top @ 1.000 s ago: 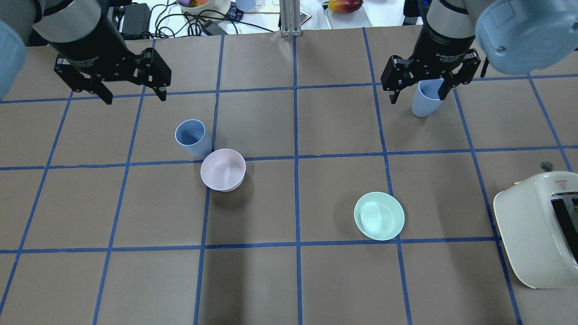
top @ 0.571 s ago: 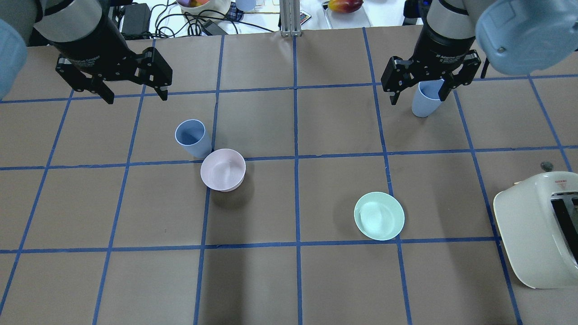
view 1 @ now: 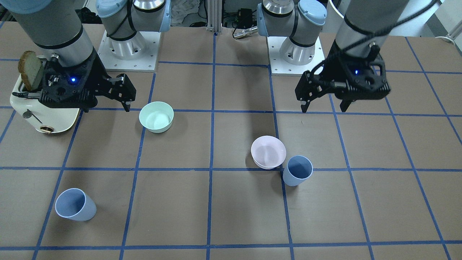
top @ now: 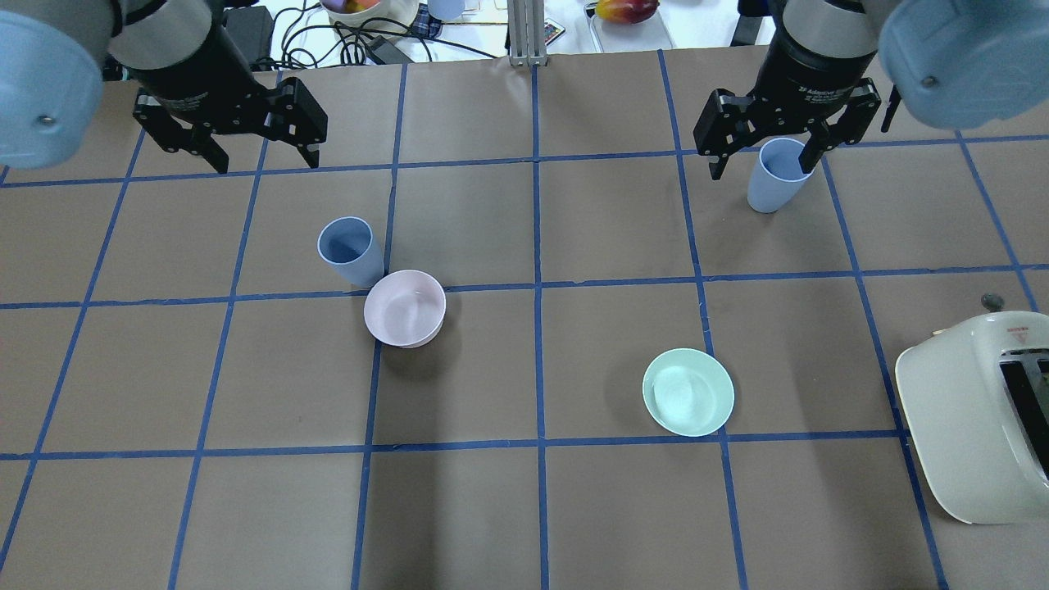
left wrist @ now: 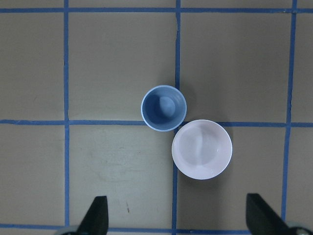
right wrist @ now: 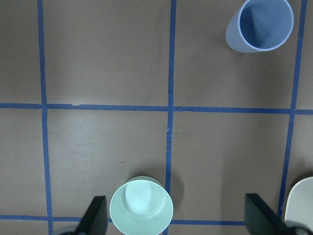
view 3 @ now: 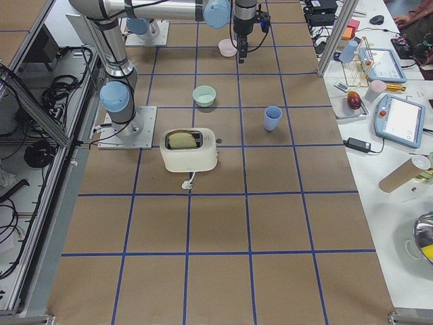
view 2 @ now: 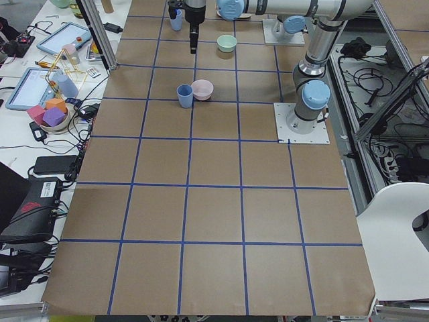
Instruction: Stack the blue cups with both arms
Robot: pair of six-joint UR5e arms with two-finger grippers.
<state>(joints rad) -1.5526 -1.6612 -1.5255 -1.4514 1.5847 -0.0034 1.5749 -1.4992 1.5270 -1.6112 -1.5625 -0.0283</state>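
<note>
One blue cup stands upright and touches the pink bowl; it also shows in the front view and the left wrist view. The other blue cup stands alone; it shows in the front view and the right wrist view. My left gripper hangs open and empty high above the table, set back from the first cup; it also shows in the front view. My right gripper is open and empty, high, set back from the second cup.
A mint green bowl sits right of centre. A cream toaster holding a bread slice stands at the right edge. Cables and clutter lie beyond the table's far edge.
The open left gripper has shifted toward the table's far edge in the overhead view and to the right. Cups and bowls have not moved.
</note>
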